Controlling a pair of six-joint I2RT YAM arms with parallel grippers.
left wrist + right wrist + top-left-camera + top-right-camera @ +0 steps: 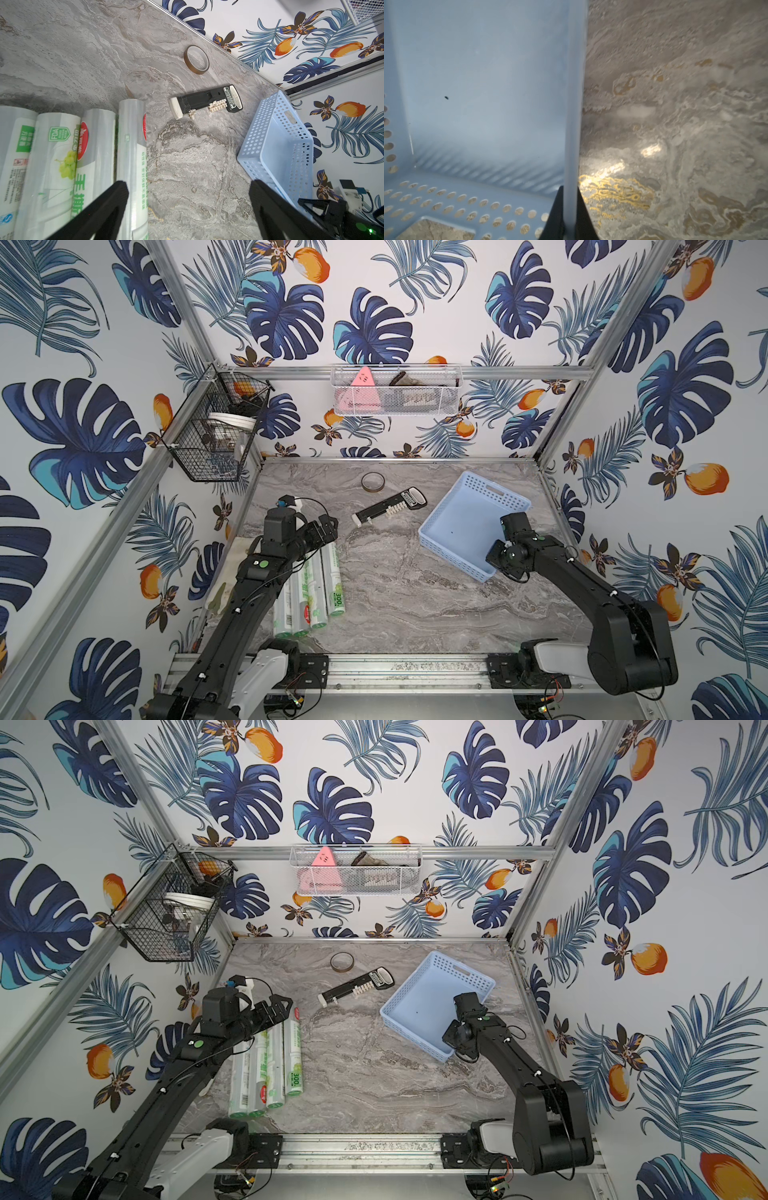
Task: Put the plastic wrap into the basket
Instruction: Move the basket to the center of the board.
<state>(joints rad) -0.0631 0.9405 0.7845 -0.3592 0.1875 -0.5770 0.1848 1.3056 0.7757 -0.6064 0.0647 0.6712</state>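
The left claw (pixel 187 185) gapes; right claw (pixel 569 193) pinches the basket (pixel 574 104).

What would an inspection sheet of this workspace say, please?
surface: grey marble table.
job's things: four rolls lie side by side; blue basket holds nothing.
clutter: tape ring, black tool, glove.
grippers: left gripper open, above the rolls; right gripper shut on the blue basket's wall.
cables: wires at the base rail.
surroundings: leaf wallpaper; wire basket and mesh basket hang on it.
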